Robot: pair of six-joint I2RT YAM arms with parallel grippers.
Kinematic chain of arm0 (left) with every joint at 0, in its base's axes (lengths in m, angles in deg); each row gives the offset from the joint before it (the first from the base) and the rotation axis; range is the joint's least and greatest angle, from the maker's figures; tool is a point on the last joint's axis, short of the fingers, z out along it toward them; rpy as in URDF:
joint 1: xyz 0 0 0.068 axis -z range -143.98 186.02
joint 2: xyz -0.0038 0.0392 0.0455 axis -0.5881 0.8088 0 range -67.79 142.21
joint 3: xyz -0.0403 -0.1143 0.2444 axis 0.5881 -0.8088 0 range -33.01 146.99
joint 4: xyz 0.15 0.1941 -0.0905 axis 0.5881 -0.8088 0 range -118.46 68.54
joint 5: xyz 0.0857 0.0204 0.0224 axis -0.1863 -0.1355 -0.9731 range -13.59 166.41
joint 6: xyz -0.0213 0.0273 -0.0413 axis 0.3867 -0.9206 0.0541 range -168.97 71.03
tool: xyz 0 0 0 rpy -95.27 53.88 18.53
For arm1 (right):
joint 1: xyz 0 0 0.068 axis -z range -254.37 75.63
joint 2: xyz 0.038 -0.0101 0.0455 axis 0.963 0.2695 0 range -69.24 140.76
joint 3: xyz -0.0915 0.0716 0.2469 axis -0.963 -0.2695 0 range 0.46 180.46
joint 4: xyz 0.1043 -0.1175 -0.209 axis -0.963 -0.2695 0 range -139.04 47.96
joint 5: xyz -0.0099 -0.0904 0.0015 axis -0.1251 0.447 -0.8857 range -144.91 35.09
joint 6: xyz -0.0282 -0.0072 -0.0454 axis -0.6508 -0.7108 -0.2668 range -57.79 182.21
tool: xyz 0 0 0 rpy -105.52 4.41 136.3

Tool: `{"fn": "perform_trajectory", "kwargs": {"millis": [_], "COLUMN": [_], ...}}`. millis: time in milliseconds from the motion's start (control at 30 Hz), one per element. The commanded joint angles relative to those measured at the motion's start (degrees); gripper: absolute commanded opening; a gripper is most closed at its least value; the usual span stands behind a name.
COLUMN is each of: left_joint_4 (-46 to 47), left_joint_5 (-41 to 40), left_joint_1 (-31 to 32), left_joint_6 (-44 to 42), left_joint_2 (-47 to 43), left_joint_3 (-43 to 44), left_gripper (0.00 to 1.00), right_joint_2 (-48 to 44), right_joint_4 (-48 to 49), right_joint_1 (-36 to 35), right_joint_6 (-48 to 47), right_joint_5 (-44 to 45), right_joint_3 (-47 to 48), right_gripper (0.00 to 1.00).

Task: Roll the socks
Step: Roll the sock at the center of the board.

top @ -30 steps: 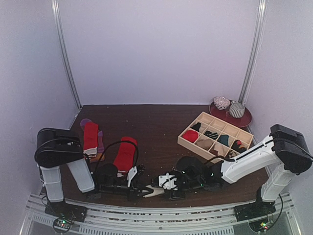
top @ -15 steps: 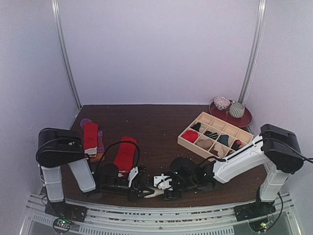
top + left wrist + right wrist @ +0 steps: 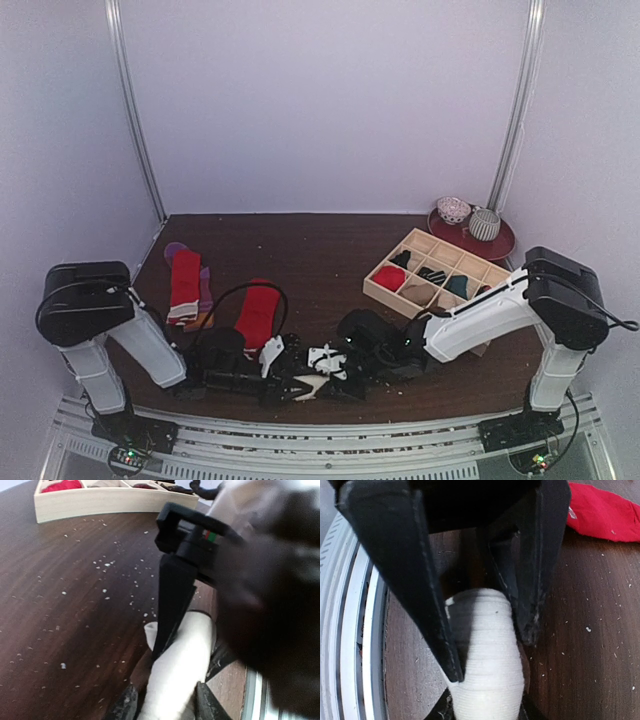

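A cream sock (image 3: pixel 310 386) lies rolled at the table's near edge, held between both grippers. My left gripper (image 3: pixel 284 378) is opening around one end of it; in the left wrist view the sock (image 3: pixel 180 672) sits between my fingers (image 3: pixel 206 706). My right gripper (image 3: pixel 330 362) meets it from the right, and its black fingers (image 3: pixel 407 575) clamp the sock (image 3: pixel 487 660) on both sides. A plain red sock (image 3: pixel 258 313) lies flat behind the left gripper and also shows in the right wrist view (image 3: pixel 602 515). Another red sock (image 3: pixel 185 279) lies on a purple and orange one (image 3: pixel 205 290) at the far left.
A pale wooden grid tray (image 3: pixel 381 293) holding rolled socks stands at the right, also in the left wrist view (image 3: pixel 100 502). A red plate (image 3: pixel 498 246) with a bowl and a striped pot sits at the back right. The metal rail (image 3: pixel 350 645) runs along the table's near edge.
The right gripper has moved left along the near edge and come down a little. Both grippers stay on the cream sock, which has shifted slightly left.
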Motion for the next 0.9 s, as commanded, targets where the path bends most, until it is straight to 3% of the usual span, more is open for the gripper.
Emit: {"fn": "perform_trajectory", "kwargs": {"millis": [0,200,467,633,700,867], "left_joint_4": [-13.3,-9.6,2.1,3.1,2.9,1.0], "left_joint_5": [-8.4,-7.9,-0.2,1.0,1.2,2.8], "left_joint_1": [0.0,0.1,0.7,1.9,2.0,1.9], "left_joint_6": [-8.1,-14.1,-13.3,-12.8,-12.8,-12.1], "left_joint_2": [-8.5,-16.0,-6.7,-3.9,-2.8,-0.3], "left_joint_3": [-0.4,-3.2,-3.4,-1.9,-1.3,0.0], "left_gripper": [0.40,0.54,0.58,0.58,0.53,0.14], "right_joint_2": [3.4,5.3,8.1,8.6,8.7,9.1], "right_joint_4": [-14.0,-17.3,-18.4,-19.2,-19.2,-19.1], "right_joint_1": [1.8,3.3,4.0,4.4,4.4,4.5], "right_joint_6": [4.8,8.2,11.0,11.3,11.2,11.7], "right_joint_5": [-6.7,-10.3,-10.4,-10.0,-9.7,-9.5], "right_joint_3": [-0.1,0.2,1.1,1.5,1.5,2.2], "right_gripper": [0.30,0.30,0.30,0.31,0.30,0.31]}}
